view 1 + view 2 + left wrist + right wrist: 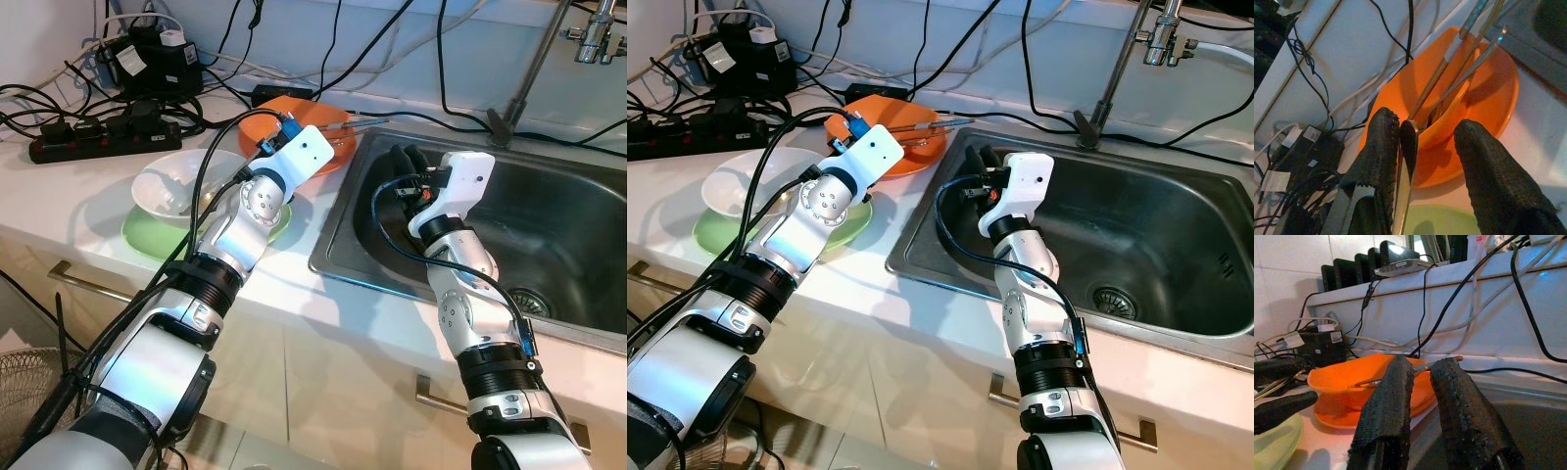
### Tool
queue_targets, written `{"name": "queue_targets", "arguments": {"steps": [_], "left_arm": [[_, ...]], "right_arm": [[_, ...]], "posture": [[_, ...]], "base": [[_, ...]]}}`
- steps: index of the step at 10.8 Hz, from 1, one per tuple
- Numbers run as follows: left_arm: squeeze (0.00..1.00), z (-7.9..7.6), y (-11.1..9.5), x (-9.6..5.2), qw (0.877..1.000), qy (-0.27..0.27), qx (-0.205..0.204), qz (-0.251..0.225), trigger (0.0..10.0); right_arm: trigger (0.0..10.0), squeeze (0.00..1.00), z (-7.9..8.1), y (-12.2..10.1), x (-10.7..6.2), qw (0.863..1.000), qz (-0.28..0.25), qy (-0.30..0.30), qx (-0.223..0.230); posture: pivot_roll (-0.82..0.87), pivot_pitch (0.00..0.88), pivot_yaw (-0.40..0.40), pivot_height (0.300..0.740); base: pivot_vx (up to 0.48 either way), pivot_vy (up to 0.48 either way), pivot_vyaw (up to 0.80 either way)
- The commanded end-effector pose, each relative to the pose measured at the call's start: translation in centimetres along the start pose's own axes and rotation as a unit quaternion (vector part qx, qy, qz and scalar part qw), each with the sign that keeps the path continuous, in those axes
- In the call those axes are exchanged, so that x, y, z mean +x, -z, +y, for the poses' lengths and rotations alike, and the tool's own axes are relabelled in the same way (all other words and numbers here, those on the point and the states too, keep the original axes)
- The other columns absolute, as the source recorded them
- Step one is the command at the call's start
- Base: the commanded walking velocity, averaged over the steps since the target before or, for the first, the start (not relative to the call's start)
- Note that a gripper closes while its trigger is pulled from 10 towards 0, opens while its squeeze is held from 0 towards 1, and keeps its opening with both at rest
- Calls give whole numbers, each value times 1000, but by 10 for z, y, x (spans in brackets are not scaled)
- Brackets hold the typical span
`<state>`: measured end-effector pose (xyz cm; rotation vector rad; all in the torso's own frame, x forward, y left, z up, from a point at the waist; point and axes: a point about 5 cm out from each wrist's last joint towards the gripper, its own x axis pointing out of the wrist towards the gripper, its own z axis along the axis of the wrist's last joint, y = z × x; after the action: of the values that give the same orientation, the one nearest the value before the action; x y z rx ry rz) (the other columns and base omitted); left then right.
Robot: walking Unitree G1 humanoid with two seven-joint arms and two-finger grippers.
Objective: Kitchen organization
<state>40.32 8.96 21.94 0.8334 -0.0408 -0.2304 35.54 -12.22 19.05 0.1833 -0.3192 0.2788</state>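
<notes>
An orange bowl (1488, 93) sits on an orange plate (328, 157) on the counter beside the sink (558, 235). Several metal utensils (1469, 54) lean in the bowl, their ends pointing over the sink's rim. My left gripper (1427, 127) hovers open just in front of the bowl, and a metal utensil handle (1408, 147) lies against one finger (1378, 147). My right gripper (1420, 364) is over the sink's left end, facing the bowl. Its fingers stand slightly apart with nothing between them.
A white bowl (171, 186) rests on a green plate (147, 235) under my left arm. Power strips (98, 137), adapters and loose cables crowd the back of the counter. The faucet (534, 69) rises behind the sink. Drawer handles run below the counter's edge.
</notes>
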Motion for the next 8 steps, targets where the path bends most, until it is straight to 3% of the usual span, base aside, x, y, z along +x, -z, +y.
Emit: {"name": "queue_targets", "arguments": {"steps": [1, 2, 3, 4, 8], "left_arm": [[0, 5, -6, 1, 1000, -4, 8, -8, 10000], [0, 4, -6, 1, 1000, -2, 8, -7, 9059], [0, 4, -6, 1, 1000, -2, 7, -7, 941], [0, 4, -6, 0, 1000, -3, 6, -7, 0], [0, 6, -8, 0, 1000, -10, 10, -14, 0]], "right_arm": [[10000, 0, 0, -3, 3, 1000, -3, 0, -2], [10000, 0, 0, -3, 3, 1000, -3, -1, -2], [10000, 0, 0, -3, 3, 1000, -3, -1, -2], [10000, 0, 0, -3, 3, 1000, -4, -2, -2], [10000, 0, 0, -4, 4, 1000, -4, -2, -2]], "posture": [[182, 0, -19, 717], [182, 0, -19, 717], [182, 0, -19, 717], [182, 0, -19, 717], [180, 0, -20, 717]], "base": [[0, 0, 0], [0, 0, 0], [0, 0, 0], [0, 0, 0], [0, 0, 0]]}}
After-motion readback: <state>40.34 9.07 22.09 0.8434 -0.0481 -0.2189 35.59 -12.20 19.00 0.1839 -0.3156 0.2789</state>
